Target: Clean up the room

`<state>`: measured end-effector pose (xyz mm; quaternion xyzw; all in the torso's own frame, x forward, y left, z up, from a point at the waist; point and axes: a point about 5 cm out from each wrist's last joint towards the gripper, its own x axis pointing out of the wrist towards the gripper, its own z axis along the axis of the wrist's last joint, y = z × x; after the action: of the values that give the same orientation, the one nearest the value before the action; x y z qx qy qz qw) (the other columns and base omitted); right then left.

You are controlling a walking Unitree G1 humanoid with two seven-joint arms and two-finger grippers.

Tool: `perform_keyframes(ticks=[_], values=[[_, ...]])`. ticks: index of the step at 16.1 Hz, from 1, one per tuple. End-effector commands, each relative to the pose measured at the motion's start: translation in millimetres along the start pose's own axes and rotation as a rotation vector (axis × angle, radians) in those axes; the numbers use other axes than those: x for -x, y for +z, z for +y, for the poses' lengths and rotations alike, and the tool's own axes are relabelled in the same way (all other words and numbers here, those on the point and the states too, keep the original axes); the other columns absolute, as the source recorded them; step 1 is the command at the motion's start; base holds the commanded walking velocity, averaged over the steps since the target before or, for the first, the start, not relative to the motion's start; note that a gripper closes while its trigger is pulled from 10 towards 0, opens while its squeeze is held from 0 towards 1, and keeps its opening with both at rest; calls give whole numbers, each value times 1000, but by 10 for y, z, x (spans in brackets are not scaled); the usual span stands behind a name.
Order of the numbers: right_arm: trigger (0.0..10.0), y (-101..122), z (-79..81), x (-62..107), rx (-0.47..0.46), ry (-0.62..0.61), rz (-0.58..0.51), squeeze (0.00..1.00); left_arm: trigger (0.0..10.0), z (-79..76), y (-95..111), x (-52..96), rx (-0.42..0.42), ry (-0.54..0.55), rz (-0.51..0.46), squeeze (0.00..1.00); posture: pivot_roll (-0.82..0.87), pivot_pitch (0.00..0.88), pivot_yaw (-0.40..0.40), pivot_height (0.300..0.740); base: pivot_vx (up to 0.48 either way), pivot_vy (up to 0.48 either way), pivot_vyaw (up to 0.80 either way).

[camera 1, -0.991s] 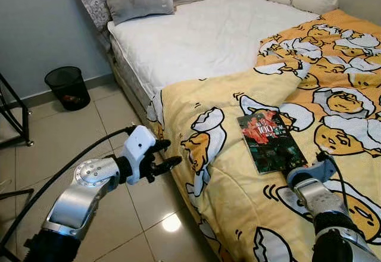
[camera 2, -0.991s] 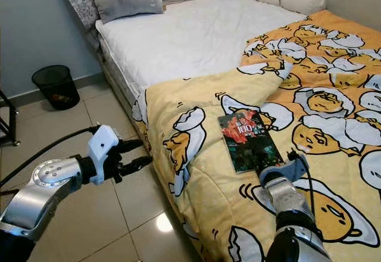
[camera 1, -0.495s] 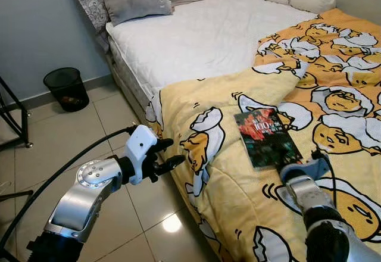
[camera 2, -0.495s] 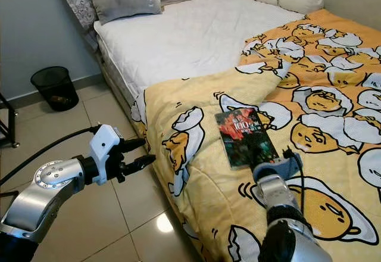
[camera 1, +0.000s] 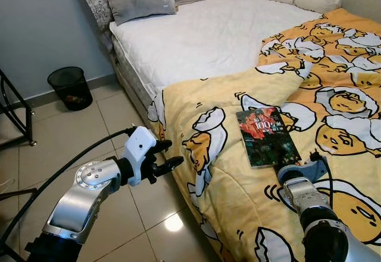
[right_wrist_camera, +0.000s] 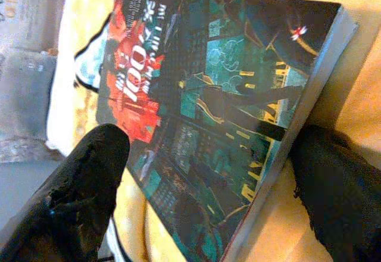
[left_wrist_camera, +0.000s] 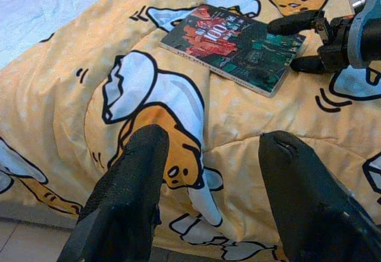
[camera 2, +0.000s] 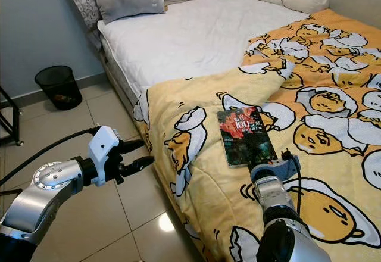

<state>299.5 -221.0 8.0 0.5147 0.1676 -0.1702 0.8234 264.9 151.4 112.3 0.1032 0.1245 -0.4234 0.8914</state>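
Book (right_wrist_camera: pixel 220 125) between right claw (left_wrist_camera: pixel 300 43) fingers

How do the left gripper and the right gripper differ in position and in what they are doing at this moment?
The left gripper hangs over the tiled floor beside the bed, touching nothing; the right gripper is on the yellow blanket at the near end of the book. The left gripper's fingers have only air between them; the right gripper's fingers straddle the book's corner, one above the cover and one past the edge. Both are open.
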Motion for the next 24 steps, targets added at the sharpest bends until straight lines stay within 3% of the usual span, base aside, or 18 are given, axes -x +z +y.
perform_keyframes(ticks=[1, 5, 10, 13, 17, 20, 21, 24], values=[[10000, -126, -36, 4, 18, -51, 46, 0, 10000, -4, 18, 36, -25, 5, 13, 0, -12, 0, 70, 740, 0, 0, 0], [10000, -237, -159, 45, 52, -130, 68, 0, 10000, -80, -16, 139, -20, -22, 51, 0, 19, 29, 91, 740, 0, 0, 0], [10000, -231, -107, 28, -2, -113, 30, 0, 10000, -200, -16, 190, -9, -124, 67, 0, 33, 76, 106, 740, 0, 0, 0], [10000, -194, 1, -4, -40, -42, 13, 0, 10000, -329, 40, 223, 9, -259, 61, 0, 28, 76, 106, 740, 0, 0, 0], [10000, -56, 336, -89, -153, 116, -50, 0, 10000, -285, 14, 246, 6, -215, 83, 0, 30, 74, 98, 740, 0, 0, 0], [10000, 16, 478, -117, -182, 173, -83, 0, 10000, -299, 1, 253, 10, -202, 81, 0, 30, 55, 87, 740, 0, 0, 0], [9647, 28, 508, -124, -180, 177, -89, 0, 10000, -296, 0, 249, 10, -194, 77, 0, 30, 52, 85, 740, 0, 0, 0], [4627, 50, 565, -136, -181, 193, -98, 0, 10000, -265, 3, 231, 4, -173, 72, 0, 32, 36, 78, 740, 0, 0, 0]])
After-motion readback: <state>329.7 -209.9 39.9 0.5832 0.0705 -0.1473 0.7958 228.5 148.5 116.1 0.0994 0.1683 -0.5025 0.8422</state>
